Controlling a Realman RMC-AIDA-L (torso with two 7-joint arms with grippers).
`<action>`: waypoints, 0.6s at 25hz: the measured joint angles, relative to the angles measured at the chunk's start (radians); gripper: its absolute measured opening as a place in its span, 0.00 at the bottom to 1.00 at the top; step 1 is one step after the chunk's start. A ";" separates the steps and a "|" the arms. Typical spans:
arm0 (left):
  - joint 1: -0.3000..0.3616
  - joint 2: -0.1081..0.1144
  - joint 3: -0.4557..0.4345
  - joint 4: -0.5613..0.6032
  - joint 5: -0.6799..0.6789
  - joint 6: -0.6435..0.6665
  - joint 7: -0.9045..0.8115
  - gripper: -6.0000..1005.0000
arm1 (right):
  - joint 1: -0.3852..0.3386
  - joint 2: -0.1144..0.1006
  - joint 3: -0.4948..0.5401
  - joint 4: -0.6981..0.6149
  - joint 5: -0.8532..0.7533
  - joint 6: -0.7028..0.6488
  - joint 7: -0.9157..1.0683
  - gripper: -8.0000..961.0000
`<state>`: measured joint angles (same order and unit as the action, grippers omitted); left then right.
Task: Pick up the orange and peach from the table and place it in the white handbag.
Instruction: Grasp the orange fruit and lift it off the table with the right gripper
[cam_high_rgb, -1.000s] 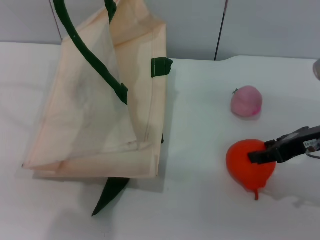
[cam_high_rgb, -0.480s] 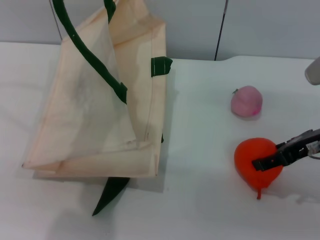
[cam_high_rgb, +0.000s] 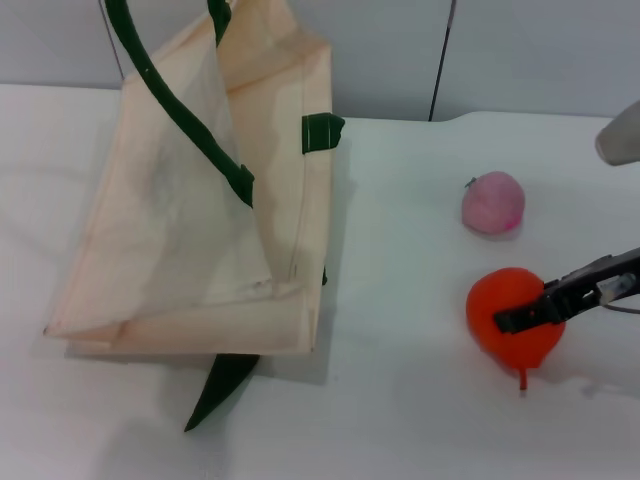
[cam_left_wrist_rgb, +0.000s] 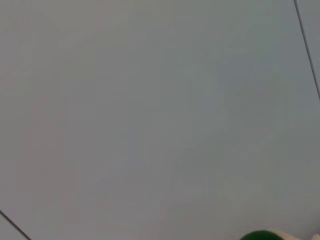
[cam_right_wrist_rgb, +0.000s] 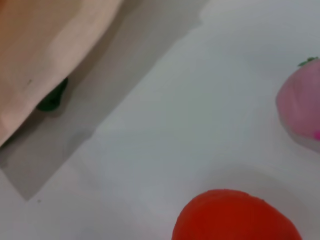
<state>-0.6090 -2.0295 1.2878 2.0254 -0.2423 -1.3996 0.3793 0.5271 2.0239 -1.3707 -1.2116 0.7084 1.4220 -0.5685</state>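
Observation:
The orange (cam_high_rgb: 503, 298) is at the right front of the white table, with my right gripper (cam_high_rgb: 520, 316) open at it. One dark finger (cam_high_rgb: 530, 310) crosses its front and the other is hidden behind it. The right wrist view shows the orange (cam_right_wrist_rgb: 235, 217) close below the camera. The pale pink peach (cam_high_rgb: 492, 203) rests on the table behind the orange, apart from it, and also appears in the right wrist view (cam_right_wrist_rgb: 300, 112). The white handbag (cam_high_rgb: 180, 230) stands on the left with its mouth held up by green handles (cam_high_rgb: 175, 110). My left gripper is out of view.
A green strap (cam_high_rgb: 222, 385) of the bag trails onto the table at its front corner. A grey wall with a thin dark cable (cam_high_rgb: 440, 60) runs behind the table. The left wrist view shows only the wall and a bit of green (cam_left_wrist_rgb: 260, 235).
The orange has shifted a little to the right and slightly up with the right gripper's finger across it. Bag and peach have not moved.

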 joint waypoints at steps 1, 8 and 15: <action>0.000 0.000 0.000 0.000 0.000 0.000 0.000 0.13 | 0.007 0.000 0.000 0.019 -0.002 -0.006 -0.002 0.90; 0.000 0.000 0.001 -0.001 0.000 0.000 0.000 0.13 | 0.041 -0.001 0.001 0.075 -0.007 -0.013 -0.015 0.89; -0.002 0.000 0.001 -0.001 -0.001 0.001 -0.001 0.13 | 0.056 -0.001 0.003 0.090 -0.021 -0.026 -0.015 0.87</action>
<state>-0.6110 -2.0294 1.2886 2.0247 -0.2436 -1.3990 0.3788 0.5835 2.0225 -1.3675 -1.1211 0.6878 1.3957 -0.5831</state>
